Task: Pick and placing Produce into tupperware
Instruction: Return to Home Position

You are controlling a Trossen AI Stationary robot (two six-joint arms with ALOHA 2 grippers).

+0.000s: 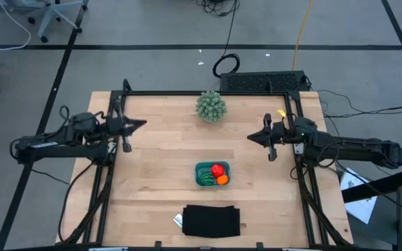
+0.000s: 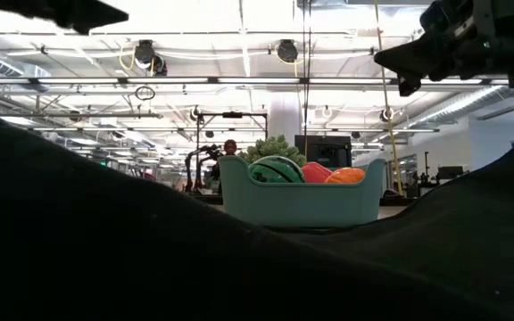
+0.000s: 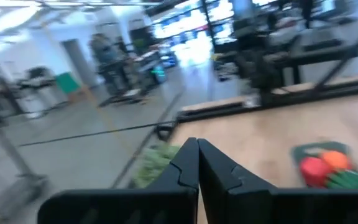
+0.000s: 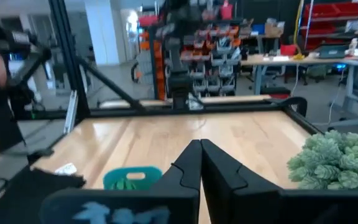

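Lying well apart between left gripper [image 1: 142, 123] and right gripper [image 1: 250, 137], tupperware [image 1: 200, 168] holds produce [image 1: 218, 174].

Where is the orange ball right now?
In the high view the orange ball sits inside the teal container, at its right end, near the middle of the table, beside the red ball and the striped green ball.

Robotics lab – parts shelves [image 4: 194, 40], workbenches [image 4: 291, 60], strip-lit ceiling [image 2: 239, 36]

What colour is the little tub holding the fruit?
The tub is teal-blue, clearest in the low view.
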